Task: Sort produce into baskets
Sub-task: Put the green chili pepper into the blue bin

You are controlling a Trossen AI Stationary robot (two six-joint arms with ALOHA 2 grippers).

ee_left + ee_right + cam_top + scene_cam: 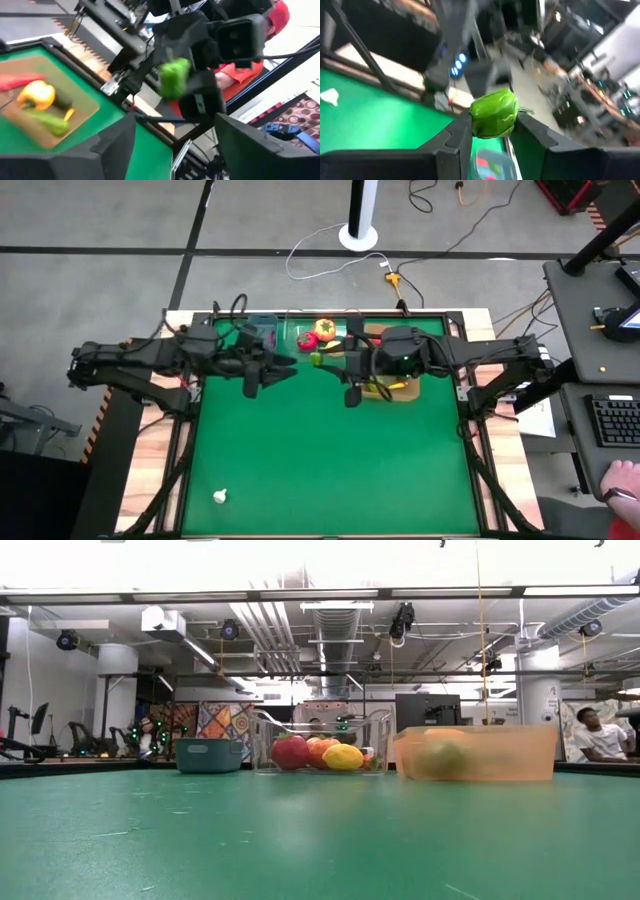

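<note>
Right gripper (pixel 492 131) clamps a green pepper (pixel 494 113) above the bench's far edge, facing the left gripper (pixel 283 370), its jaws released.

From above, we can make out the small white piece (pixel 220 496) near the worktop's (pixel 330 470) front corner. The right arm covers most of the tan tray (pixel 408 392). At worktop height, the tray's (pixel 478 753) frosted wall blurs its contents to vague shapes. In the left wrist view, the green pepper (pixel 174 78) is smeared.
</note>
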